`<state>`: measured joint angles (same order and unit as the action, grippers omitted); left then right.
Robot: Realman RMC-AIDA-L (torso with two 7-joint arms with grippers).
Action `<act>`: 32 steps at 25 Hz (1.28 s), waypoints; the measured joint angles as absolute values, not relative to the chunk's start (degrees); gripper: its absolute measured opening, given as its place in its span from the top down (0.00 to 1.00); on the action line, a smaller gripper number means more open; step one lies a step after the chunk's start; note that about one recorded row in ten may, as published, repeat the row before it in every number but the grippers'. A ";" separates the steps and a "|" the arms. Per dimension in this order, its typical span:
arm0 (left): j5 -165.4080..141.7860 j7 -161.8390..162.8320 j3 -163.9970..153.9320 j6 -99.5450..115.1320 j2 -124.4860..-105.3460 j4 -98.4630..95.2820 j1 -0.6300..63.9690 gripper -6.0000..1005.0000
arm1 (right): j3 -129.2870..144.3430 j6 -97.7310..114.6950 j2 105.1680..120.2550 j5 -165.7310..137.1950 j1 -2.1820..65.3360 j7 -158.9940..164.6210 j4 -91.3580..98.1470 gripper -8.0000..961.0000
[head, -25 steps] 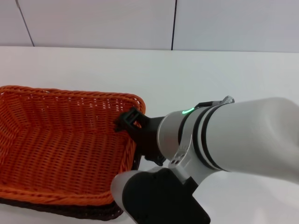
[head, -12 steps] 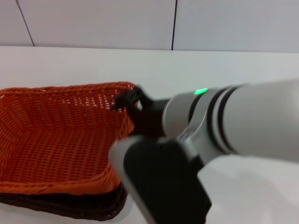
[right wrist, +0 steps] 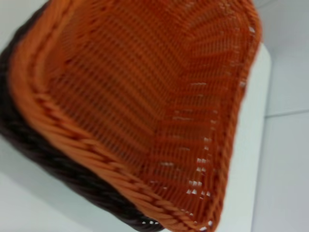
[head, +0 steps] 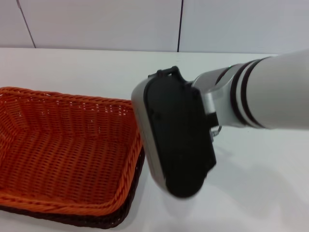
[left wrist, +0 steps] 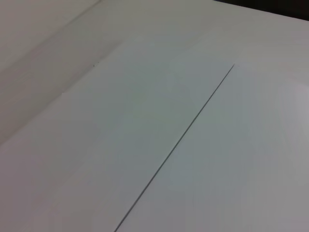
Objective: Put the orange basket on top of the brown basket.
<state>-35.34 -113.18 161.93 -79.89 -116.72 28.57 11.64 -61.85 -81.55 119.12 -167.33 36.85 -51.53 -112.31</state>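
The orange basket [head: 63,154] sits nested inside the brown basket [head: 123,212] at the near left of the white table. Only the brown basket's dark rim and side show beneath it. In the right wrist view, the orange basket [right wrist: 145,96] fills the picture from close above, and the brown basket [right wrist: 43,154] shows as a dark braided edge under it. My right arm [head: 251,92] reaches in from the right, raised above the baskets' right end. Its black and grey housing [head: 176,135] hides the gripper. Nothing touches the baskets. My left arm is out of view.
White table [head: 96,72] stretches behind and to the right of the baskets, with a pale panelled wall [head: 96,24] at the back. The left wrist view shows only a plain white surface with a thin seam [left wrist: 183,140].
My right arm has lifted up and away from the orange basket's right rim. That rim rose half a second ago, and the basket now lies settled in the brown basket.
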 joint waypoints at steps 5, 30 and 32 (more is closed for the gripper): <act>-35.34 -112.67 159.85 -79.87 -116.05 28.75 11.19 0.22 | -68.12 -76.63 119.10 -167.38 35.13 -49.91 -112.65 0.38; -38.49 -111.36 149.51 -79.49 -113.05 31.13 8.75 0.22 | -62.86 31.18 119.72 -154.12 11.83 -47.87 -78.75 0.38; -39.40 -111.97 149.68 -79.39 -113.07 31.39 8.71 0.22 | -60.89 38.31 119.71 -148.20 12.30 -48.50 -74.21 0.38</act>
